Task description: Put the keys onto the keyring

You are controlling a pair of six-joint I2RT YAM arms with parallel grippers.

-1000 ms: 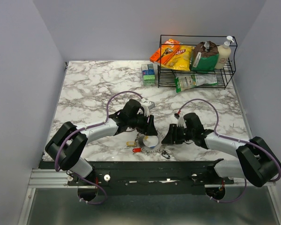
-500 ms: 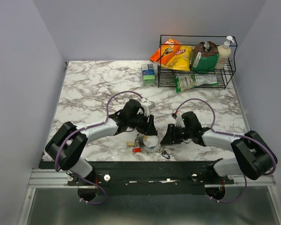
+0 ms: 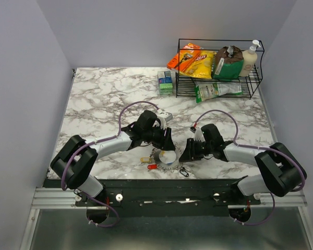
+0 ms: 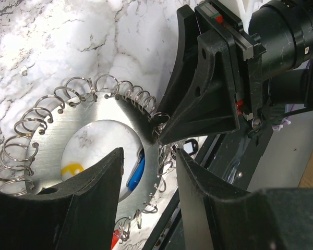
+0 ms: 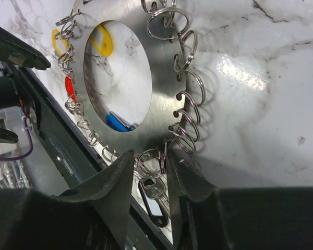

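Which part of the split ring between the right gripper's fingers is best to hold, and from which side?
Hold the split ring by its outer arc, which juts past the rim of the steel disc, coming from outside the disc. The inner arc is threaded through a rim hole and crowded by neighbouring rings. The right gripper straddles it from that side.

High above the near edge, looking down over the whole table (image 3: 94, 99). Up close from either wrist, from opposite sides, onto the same metal disc (image 4: 101, 110).
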